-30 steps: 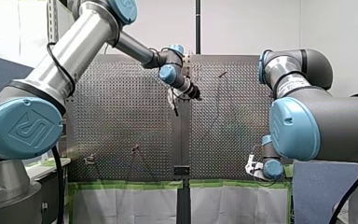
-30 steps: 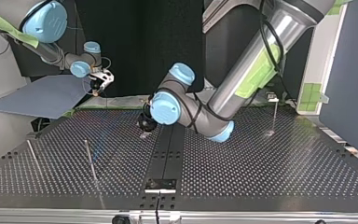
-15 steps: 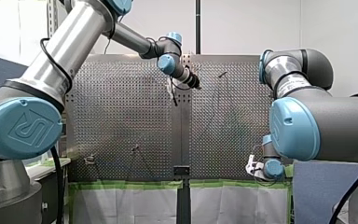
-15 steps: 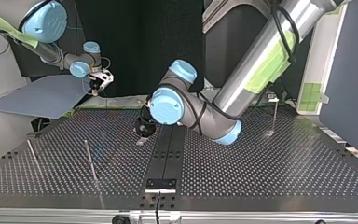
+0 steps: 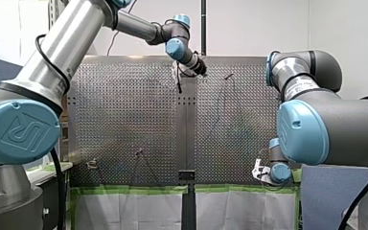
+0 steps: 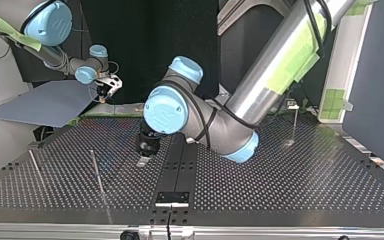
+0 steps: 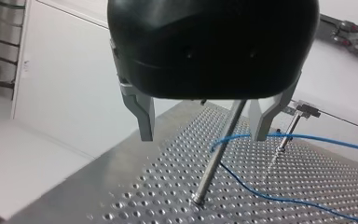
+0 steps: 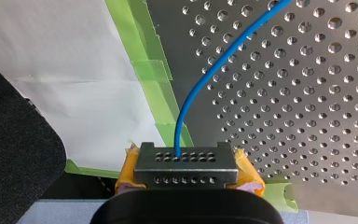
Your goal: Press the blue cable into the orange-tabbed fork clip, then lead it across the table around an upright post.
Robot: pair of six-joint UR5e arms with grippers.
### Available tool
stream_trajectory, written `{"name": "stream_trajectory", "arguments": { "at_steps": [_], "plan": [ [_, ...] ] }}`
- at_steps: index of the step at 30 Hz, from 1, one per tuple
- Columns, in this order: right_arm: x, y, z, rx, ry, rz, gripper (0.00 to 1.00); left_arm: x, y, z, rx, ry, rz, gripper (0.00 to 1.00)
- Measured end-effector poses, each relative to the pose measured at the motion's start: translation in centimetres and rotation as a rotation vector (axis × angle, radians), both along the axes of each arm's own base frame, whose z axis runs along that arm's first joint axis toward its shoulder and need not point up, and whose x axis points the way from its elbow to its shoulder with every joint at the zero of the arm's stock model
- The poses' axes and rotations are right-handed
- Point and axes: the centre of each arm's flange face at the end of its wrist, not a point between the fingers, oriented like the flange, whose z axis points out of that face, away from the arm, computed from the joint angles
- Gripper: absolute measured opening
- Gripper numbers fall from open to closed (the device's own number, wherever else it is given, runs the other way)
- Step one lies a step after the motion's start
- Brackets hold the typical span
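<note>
Perforated metal table [image 5: 124,120] is filling the front view, with a black strip [image 6: 177,172] running down its middle from near to far. Green tape [image 5: 124,189] is lining its near edge above a hanging white sheet [image 5: 124,211]. A black pole [image 5: 203,24] is rising beyond the far edge.

Markings, front view. An embossed square emblem is shown on the large blue joint cap [image 5: 21,132] of my left arm [image 5: 72,45]; its stylised letters cannot be made out with certainty. A white label [image 5: 301,86] is carried on my right arm [image 5: 316,64]; its print is too small to be read.
</note>
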Motion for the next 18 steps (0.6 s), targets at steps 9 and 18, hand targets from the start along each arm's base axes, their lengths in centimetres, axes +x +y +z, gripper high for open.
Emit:
{"name": "stream_trajectory", "arguments": {
  "at_steps": [9, 18],
  "plan": [
    [0.0, -0.1, 0.1, 0.0, 0.006, 0.001, 0.0, -2.2, -1.6, 2.3, 0.073, -0.05, 0.02, 1.0],
    [0.1, -0.1, 0.1, 0.006, 0.011, 0.004, 0.0, -3.1, -3.2, 2.3, 0.13, -0.122, -0.004, 1.0]
  ]
}}
